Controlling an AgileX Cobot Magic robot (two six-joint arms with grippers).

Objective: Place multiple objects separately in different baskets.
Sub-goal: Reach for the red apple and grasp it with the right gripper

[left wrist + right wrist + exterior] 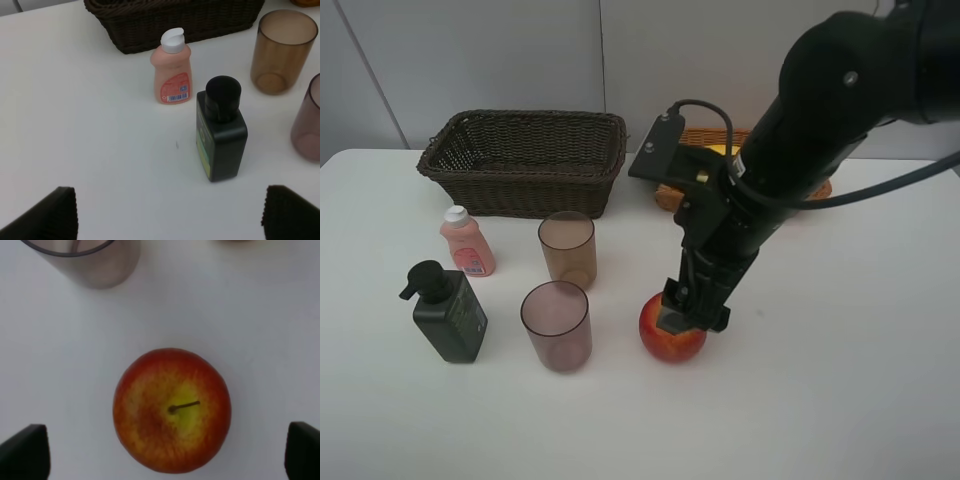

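Right gripper (691, 308) hangs straight over the apple (171, 410), jaws spread wide to either side of it, nothing held. We find the apple upright on the table (840, 380), stem up, centred between the jaws and clear of the near cup (556, 325).

We judge the step to be the pick. The gripper should lower until the pads reach the widest part of the fruit, then close gently, since the round skin may slip. It should lift straight up before moving.

Left gripper (167, 215) is likewise open and empty over bare table near the pump bottle (221, 131). The pink bottle (171, 70) and far cup (567, 248) stand beyond. At the back sit the dark basket (520, 185) and the tan basket (817, 189). The arm partly hides the tan basket, which we judge the likely place for the apple.
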